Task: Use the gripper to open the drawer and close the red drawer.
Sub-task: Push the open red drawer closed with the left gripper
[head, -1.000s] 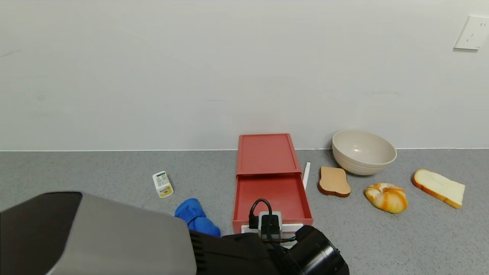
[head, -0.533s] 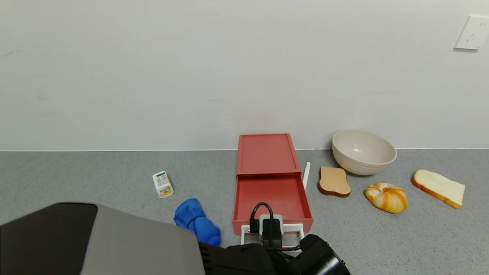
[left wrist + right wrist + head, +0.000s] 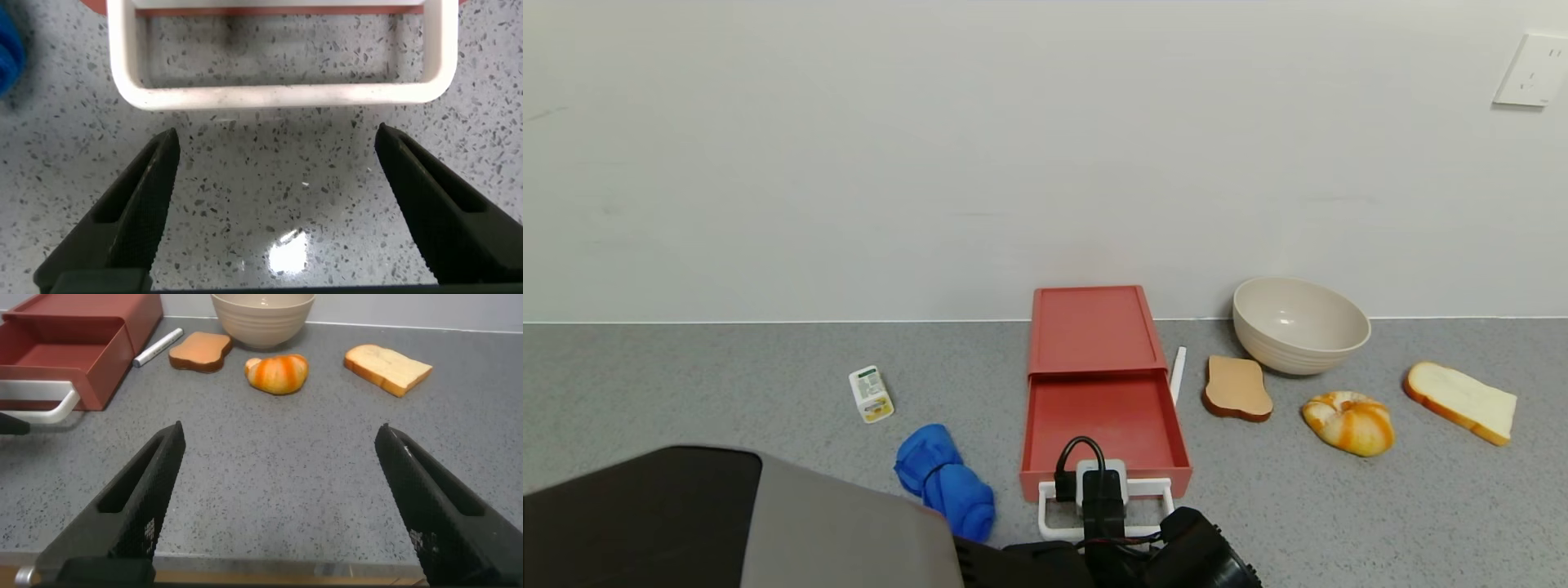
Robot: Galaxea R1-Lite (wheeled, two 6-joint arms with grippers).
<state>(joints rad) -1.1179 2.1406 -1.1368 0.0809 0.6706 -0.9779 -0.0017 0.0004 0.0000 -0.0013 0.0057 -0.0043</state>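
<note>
The salmon-red drawer [image 3: 1093, 328] stands at the middle of the grey counter with its tray [image 3: 1104, 416] slid out toward me and empty. Its white loop handle [image 3: 1043, 513] lies free on the tray's front. My left gripper [image 3: 276, 139] is open and empty, just short of the handle [image 3: 278, 96] and apart from it, low over the counter. In the head view its arm [image 3: 1104, 523] covers the handle's middle. My right gripper [image 3: 278, 437] is open and empty near the counter's front edge, right of the drawer [image 3: 73, 359]; the head view does not show it.
Right of the drawer lie a white pen [image 3: 1178, 374], a brown toast slice [image 3: 1237, 388], a beige bowl [image 3: 1300, 324], an orange bun [image 3: 1349, 421] and a white bread slice [image 3: 1460, 402]. Left of it lie a blue cloth [image 3: 946, 480] and a small white bottle [image 3: 871, 394].
My left arm has shifted only slightly, so more of the white loop shows. The tray has stayed slid out.
</note>
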